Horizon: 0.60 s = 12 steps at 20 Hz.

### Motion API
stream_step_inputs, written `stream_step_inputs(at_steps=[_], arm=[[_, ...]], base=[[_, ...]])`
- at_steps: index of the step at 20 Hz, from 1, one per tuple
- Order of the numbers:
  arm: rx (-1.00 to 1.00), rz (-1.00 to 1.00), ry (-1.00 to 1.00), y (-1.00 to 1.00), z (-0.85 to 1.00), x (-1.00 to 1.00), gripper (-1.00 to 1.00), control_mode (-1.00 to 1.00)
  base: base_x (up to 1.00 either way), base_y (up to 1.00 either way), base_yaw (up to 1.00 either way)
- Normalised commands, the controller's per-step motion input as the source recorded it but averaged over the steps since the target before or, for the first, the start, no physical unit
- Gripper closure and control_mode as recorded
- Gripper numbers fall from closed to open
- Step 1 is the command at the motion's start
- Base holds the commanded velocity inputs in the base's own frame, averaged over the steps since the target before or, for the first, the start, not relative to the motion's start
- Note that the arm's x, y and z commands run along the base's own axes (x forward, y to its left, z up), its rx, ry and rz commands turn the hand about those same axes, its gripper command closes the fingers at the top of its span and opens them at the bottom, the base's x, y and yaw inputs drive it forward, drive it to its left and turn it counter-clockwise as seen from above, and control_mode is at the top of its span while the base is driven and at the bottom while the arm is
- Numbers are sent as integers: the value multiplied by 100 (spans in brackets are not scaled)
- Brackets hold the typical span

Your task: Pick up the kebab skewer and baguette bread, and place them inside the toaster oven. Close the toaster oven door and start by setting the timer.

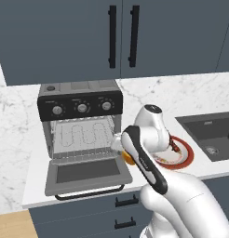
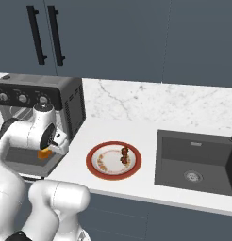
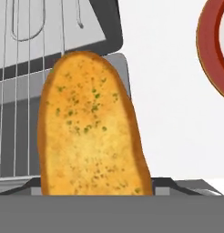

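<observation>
The golden baguette bread [image 3: 89,132] stands upright close in front of the hand camera, and my gripper [image 2: 47,150] is shut on it. The loaf [image 2: 43,154] hangs just above the right edge of the toaster oven door [image 1: 88,173], which lies dropped open. Behind the door, the toaster oven [image 1: 81,104] shows its wire rack [image 1: 81,135] bare. The kebab skewer [image 2: 124,155] lies on the red-rimmed plate [image 2: 93,162], to the right of my gripper and apart from it. My forearm hides most of the loaf [image 1: 129,158] in the left base view.
A dark sink [image 2: 193,160] is sunk into the marble counter to the right of the plate. Grey upper cabinets with black handles [image 1: 121,35] hang above the oven. The counter's front edge runs just below the open door's bar handle [image 1: 88,193].
</observation>
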Motion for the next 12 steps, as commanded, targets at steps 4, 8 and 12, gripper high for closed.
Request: stream_step_inputs(at_steps=[4,8,12], arm=[[2,-11,0,100,12,29,100,-100],[0,-1,0,100,33,43,100,-100],[0,0,1,93,26,56,100,-100]], base=[[0,0,0],[0,0,0],[0,0,0]])
